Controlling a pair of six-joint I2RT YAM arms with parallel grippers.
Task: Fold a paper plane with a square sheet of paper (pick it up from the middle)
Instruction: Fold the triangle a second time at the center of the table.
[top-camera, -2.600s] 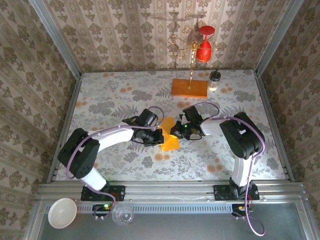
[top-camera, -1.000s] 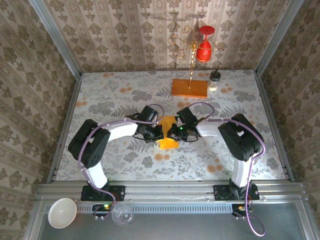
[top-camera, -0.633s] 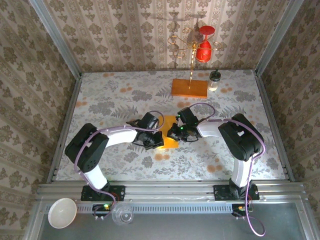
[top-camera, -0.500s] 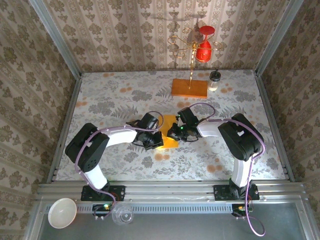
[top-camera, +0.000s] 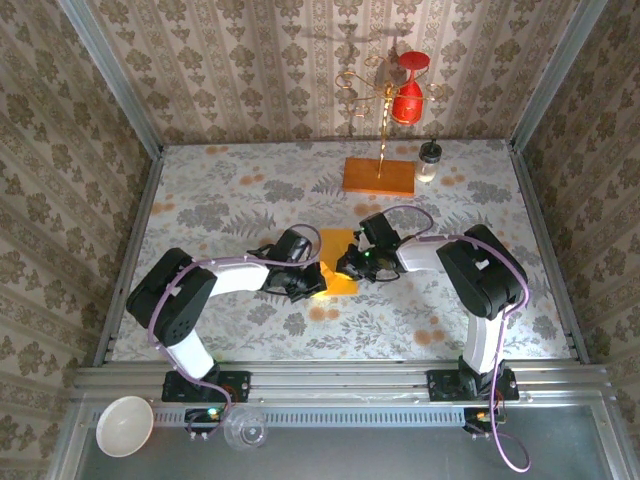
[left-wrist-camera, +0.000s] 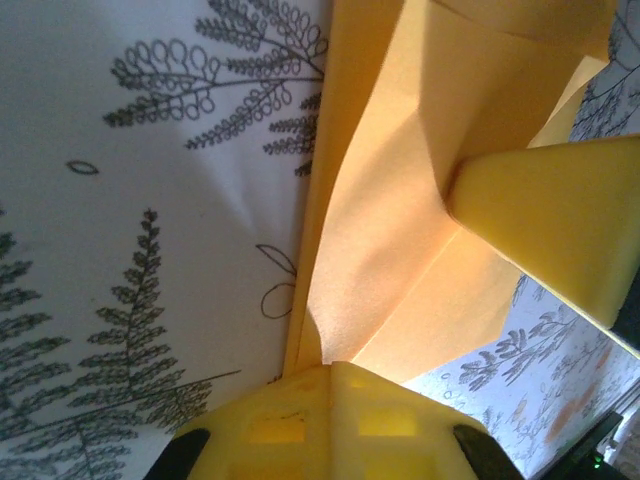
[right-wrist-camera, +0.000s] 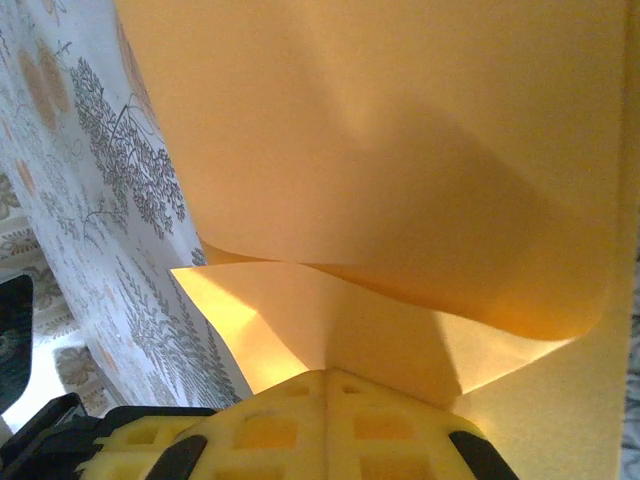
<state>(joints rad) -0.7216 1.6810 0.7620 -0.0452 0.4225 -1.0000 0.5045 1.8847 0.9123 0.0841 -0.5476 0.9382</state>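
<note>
My left tool (top-camera: 312, 281) is clamped shut on the near left edge of the thin orange-yellow, partly folded sheet of paper (top-camera: 337, 250). The sheet lies mid-way across the flower-patterned desk (top-camera: 220, 200), between my two arms. In the left wrist view it runs out of my closed yellow fingers (left-wrist-camera: 290, 420) with a flap raised off the desk. My right tool (top-camera: 350, 268) is likewise pinched shut on the sheet's right side, where a layer bows up loosely instead of lying flat. With both grips so close together, I judge that pulling apart could tear the sheet or drag it askew. Pressing down now could set a crooked crease in that bowed layer. Farther back, the brown-orange wooden block (top-camera: 379, 176) with its gold wire stand (top-camera: 383, 110) sits well apart and poses no hazard.
</note>
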